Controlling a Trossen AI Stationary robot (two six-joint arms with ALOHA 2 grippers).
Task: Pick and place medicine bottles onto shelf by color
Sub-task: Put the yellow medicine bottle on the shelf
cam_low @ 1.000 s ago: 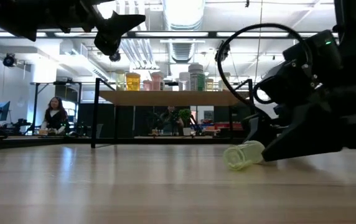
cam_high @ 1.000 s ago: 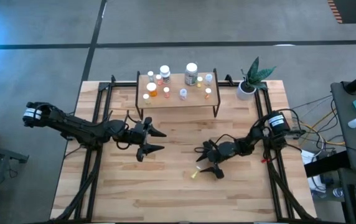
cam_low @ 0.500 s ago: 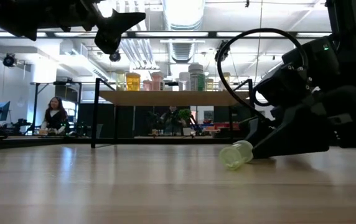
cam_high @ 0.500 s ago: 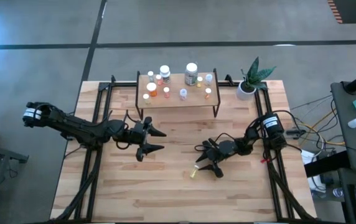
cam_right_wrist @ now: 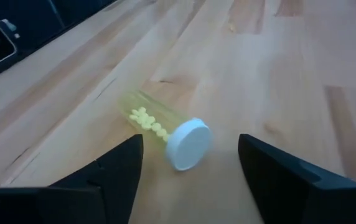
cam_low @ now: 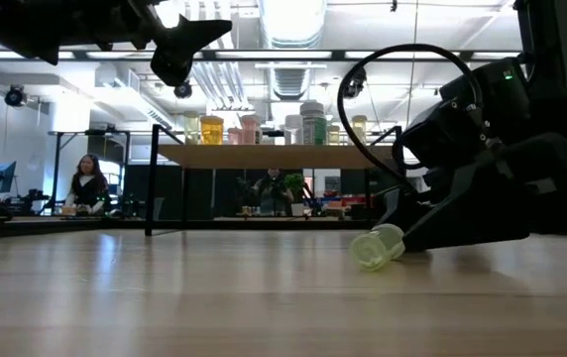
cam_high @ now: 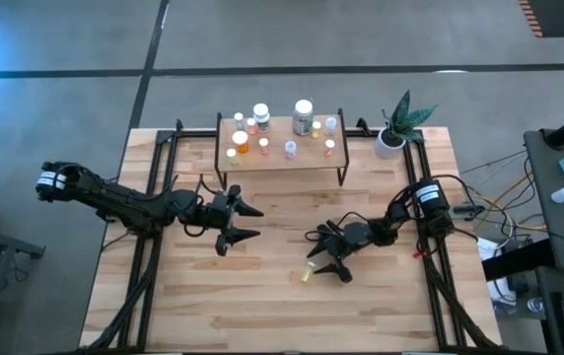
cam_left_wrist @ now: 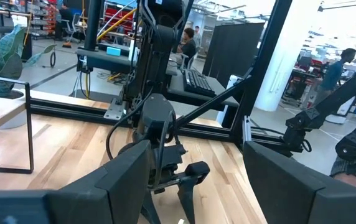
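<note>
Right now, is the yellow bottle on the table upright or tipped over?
Tipped over: the yellow bottle lies on its side on the table, white cap sideways, pills spread along its wall.

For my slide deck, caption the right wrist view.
Yellow bottle lying on its side on the table, between the right gripper's open fingers.

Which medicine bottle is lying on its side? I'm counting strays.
The yellow bottle on the table, between the right gripper's open fingers; the others stand on the shelf.

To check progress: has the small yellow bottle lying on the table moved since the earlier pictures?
Yes. The small yellow bottle slid slightly leftward, away from the plant pot.
</note>
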